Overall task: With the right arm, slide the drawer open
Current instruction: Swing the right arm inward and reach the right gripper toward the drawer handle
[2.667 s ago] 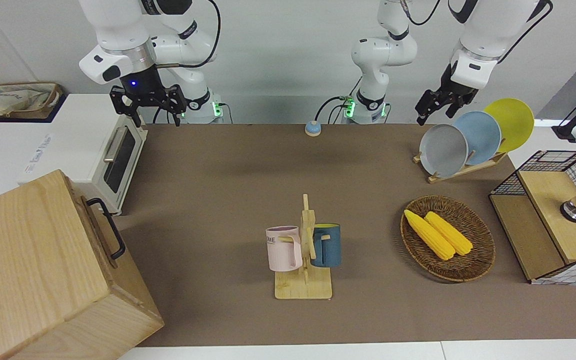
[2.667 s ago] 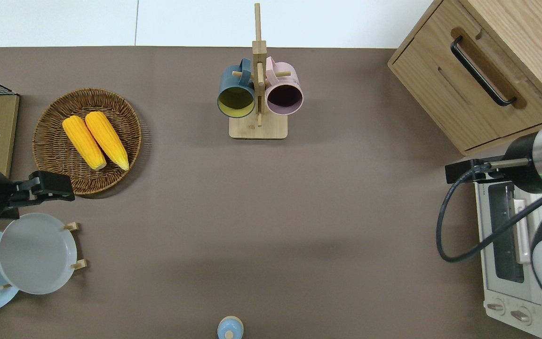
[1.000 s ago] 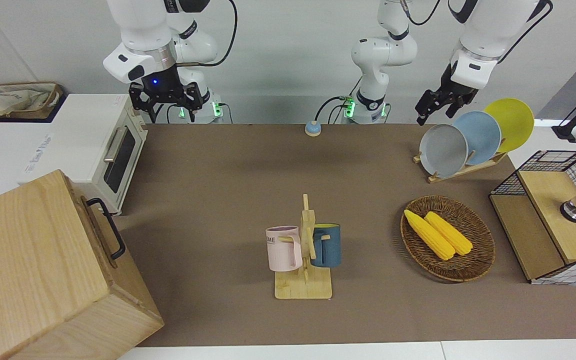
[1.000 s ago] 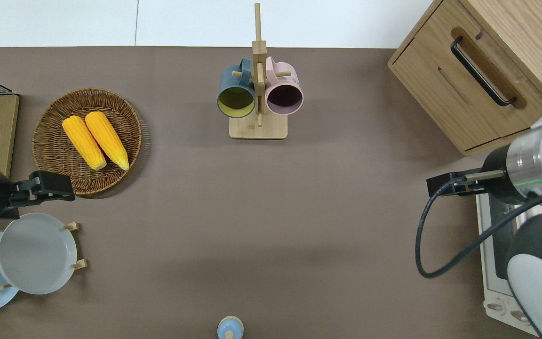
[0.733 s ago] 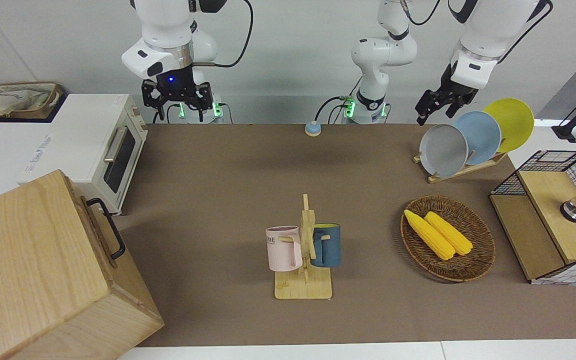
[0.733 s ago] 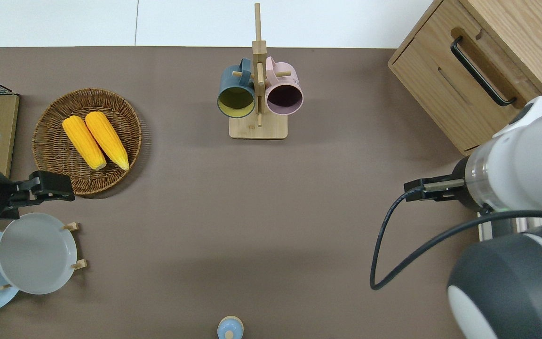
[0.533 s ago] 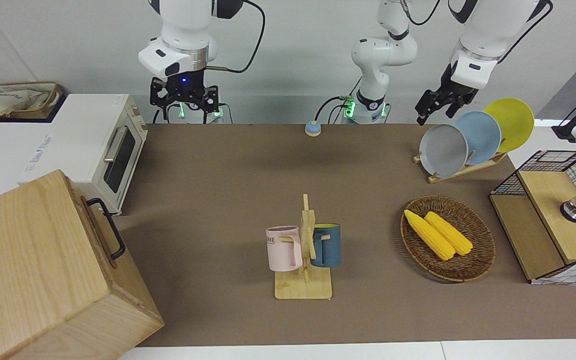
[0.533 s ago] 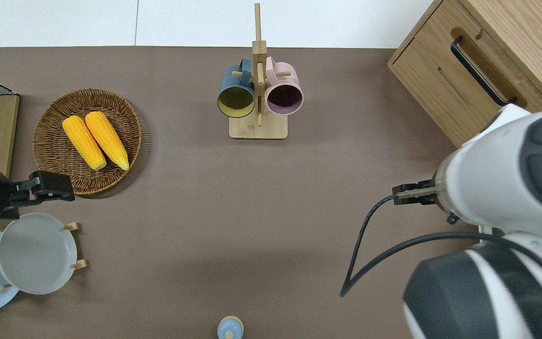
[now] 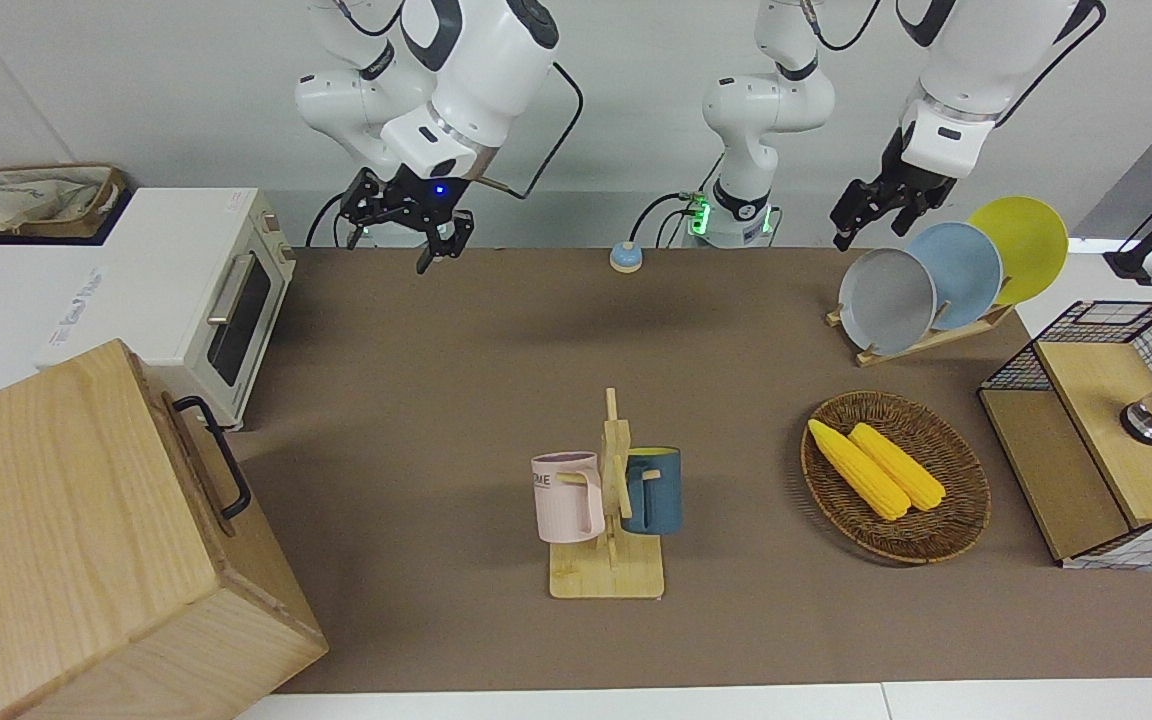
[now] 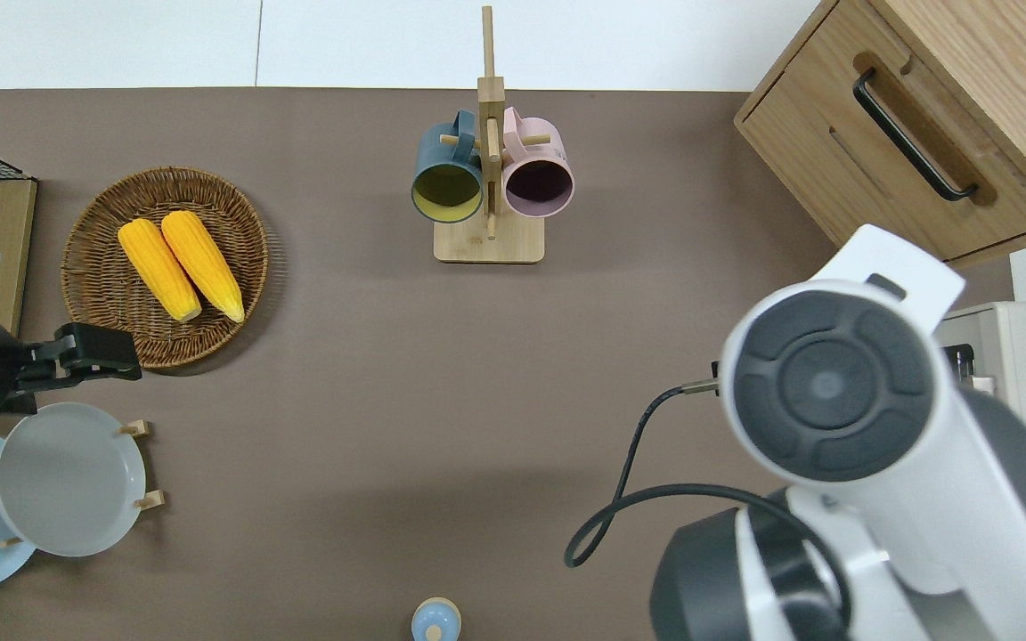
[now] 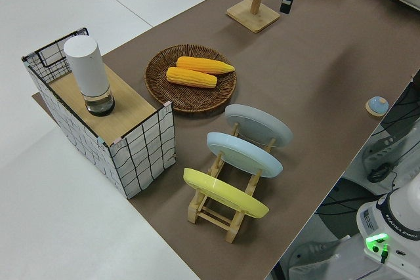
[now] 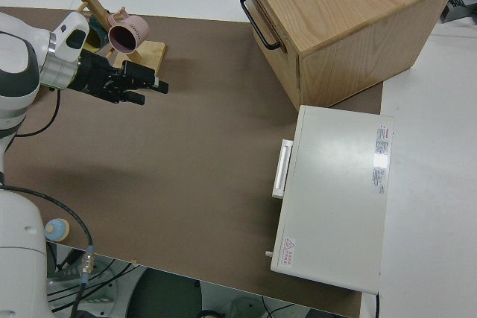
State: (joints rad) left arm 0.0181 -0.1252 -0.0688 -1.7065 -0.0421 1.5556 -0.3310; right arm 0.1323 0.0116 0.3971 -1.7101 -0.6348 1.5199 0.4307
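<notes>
The drawer (image 10: pixel 900 165) is the upper front of the pale wooden cabinet (image 9: pixel 66 540) at the right arm's end of the table. It sits shut, and its black bar handle (image 9: pixel 221 460) is free; the handle also shows in the overhead view (image 10: pixel 909 133) and the right side view (image 12: pixel 258 20). My right gripper (image 9: pixel 416 230), with a blue light at the wrist, hangs open and empty in the air over the brown mat, well apart from the handle. It also shows in the right side view (image 12: pixel 149 83). In the overhead view the arm's own links hide it. The left arm is parked, its gripper (image 9: pixel 866 220) open.
A white toaster oven (image 9: pixel 226 300) stands beside the cabinet, nearer the robots. A mug rack (image 9: pixel 611 500) with two mugs stands mid-table. A basket of corn (image 9: pixel 894 475), a plate rack (image 9: pixel 936 275), a wire-grid box (image 9: pixel 1096 440) and a small blue bell (image 9: pixel 625 257) are also on the table.
The right arm has swung from above the toaster oven toward the middle of the table, and its gripper has tilted. The drawer and the left arm have not moved.
</notes>
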